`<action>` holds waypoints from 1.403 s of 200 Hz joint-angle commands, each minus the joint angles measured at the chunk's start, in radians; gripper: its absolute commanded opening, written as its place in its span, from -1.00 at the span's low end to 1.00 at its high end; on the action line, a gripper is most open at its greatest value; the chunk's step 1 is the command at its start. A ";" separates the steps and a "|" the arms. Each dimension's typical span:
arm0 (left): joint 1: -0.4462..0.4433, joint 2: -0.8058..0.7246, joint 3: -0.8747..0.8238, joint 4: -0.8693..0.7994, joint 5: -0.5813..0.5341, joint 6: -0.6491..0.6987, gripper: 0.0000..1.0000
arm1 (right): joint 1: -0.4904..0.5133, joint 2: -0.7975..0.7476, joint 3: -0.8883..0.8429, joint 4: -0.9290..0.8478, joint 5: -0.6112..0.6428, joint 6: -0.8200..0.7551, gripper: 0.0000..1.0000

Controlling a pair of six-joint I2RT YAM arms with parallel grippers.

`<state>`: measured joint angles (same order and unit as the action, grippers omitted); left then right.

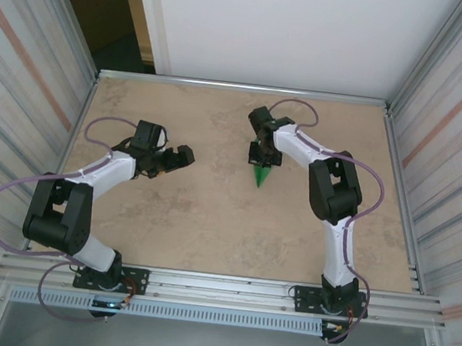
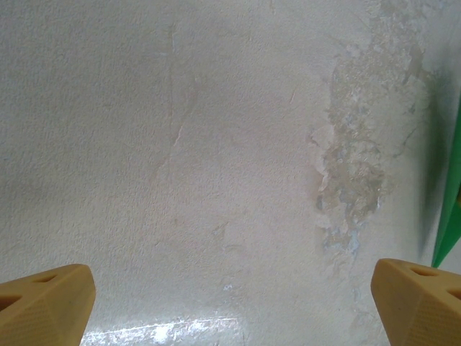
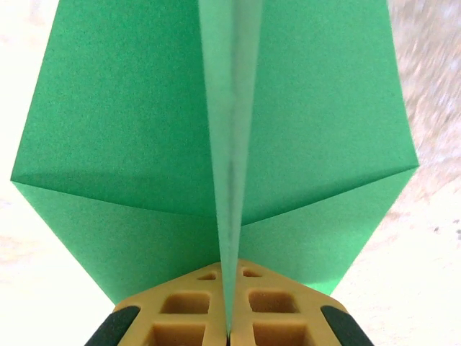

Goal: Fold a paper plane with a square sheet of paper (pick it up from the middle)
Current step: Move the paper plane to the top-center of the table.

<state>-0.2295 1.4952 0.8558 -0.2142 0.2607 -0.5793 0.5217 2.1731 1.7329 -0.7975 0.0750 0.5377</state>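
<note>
The square sheet of paper now stands as a bright green paper plane (image 1: 261,177) on the table's middle back, its point toward the near edge. My right gripper (image 1: 262,157) sits over it. In the right wrist view the right gripper (image 3: 229,282) is shut on the plane's upright middle fold (image 3: 232,144), and the two wings (image 3: 122,122) spread flat to either side with slanted creases. Off to the left, apart from the plane, my left gripper (image 1: 184,155) is open; its tan fingers (image 2: 50,297) hold nothing, and a green edge of the plane (image 2: 451,216) shows at far right.
The tan table (image 1: 209,213) has metal rails along its edges and corrugated walls on both sides. A worn, flaky patch of the surface (image 2: 353,166) lies between the left gripper and the plane. The right arm's elbow (image 1: 330,189) rises to the plane's right.
</note>
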 commanded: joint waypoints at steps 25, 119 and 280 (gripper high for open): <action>-0.013 0.013 0.023 -0.023 0.006 0.006 0.97 | -0.011 0.076 0.099 -0.028 -0.037 -0.042 -0.82; -0.028 0.029 0.042 -0.027 0.015 0.006 0.97 | -0.019 0.118 0.185 -0.059 -0.039 -0.054 -0.48; -0.034 0.041 0.034 -0.026 0.017 0.007 0.97 | -0.006 0.128 0.164 -0.052 -0.079 0.003 -0.24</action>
<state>-0.2577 1.5246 0.8734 -0.2245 0.2680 -0.5793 0.5102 2.2902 1.8946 -0.8318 0.0010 0.5232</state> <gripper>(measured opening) 0.986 0.376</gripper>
